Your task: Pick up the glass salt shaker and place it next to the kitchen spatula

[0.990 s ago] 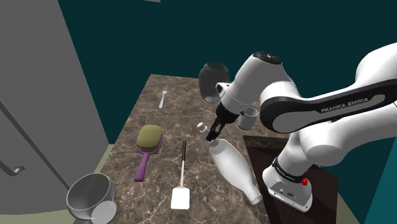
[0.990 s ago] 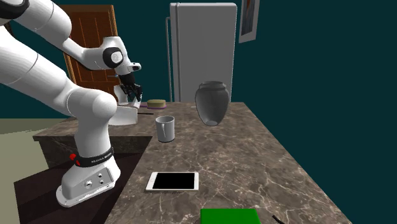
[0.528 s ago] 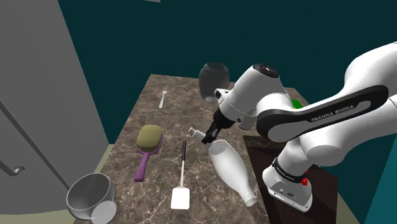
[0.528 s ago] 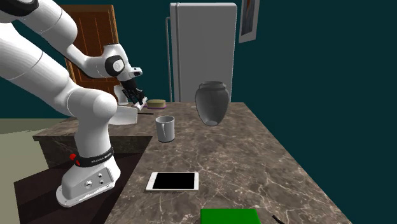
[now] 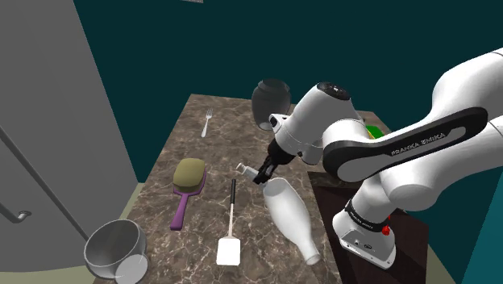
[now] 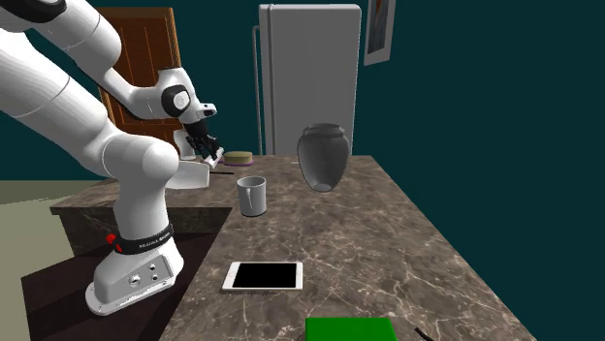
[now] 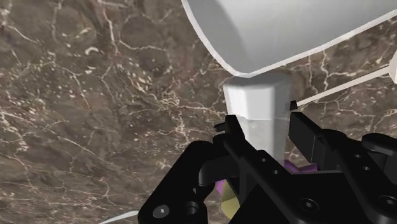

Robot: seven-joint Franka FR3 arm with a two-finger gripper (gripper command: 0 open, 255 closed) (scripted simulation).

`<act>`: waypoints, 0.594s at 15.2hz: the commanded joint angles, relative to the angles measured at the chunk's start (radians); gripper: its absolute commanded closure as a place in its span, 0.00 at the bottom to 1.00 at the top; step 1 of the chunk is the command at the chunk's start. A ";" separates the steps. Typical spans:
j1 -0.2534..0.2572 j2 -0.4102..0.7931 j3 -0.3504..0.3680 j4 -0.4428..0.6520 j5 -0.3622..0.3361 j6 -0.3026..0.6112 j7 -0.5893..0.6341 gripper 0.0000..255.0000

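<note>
My black gripper (image 5: 259, 172) is shut on the small pale salt shaker (image 5: 245, 169), which hangs tilted just above the marble counter (image 5: 201, 145). In the wrist view the shaker (image 7: 257, 113) is clasped between both fingers (image 7: 233, 136), close under the wide base of a lying white bottle (image 7: 286, 25). The spatula (image 5: 230, 226), with a black handle and a white blade, lies on the counter just to the shoulder view's left of the shaker. In the second exterior view the gripper (image 6: 208, 148) hangs beyond the arm's base.
The white bottle (image 5: 290, 214) lies beside the spatula, near the stand. A purple-handled brush (image 5: 188, 181), a fork (image 5: 207, 123), a dark vase (image 5: 270, 101) and a metal bowl (image 5: 113, 246) share the counter. A mug (image 6: 251, 196), tablet (image 6: 263, 276) and green book (image 6: 349, 329) lie farther along.
Over the last second the gripper swung towards the shoulder view's left and down, tilting the shaker towards the spatula's handle. The bottle's neck end shifted slightly. Little moved in the last half second.
</note>
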 commanded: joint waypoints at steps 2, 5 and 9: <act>0.018 -0.022 0.011 -0.008 0.005 -0.152 0.021 0.00; 0.014 -0.010 0.014 0.004 0.003 -0.153 0.023 0.00; 0.019 -0.110 -0.028 0.020 -0.006 -0.269 -0.005 0.00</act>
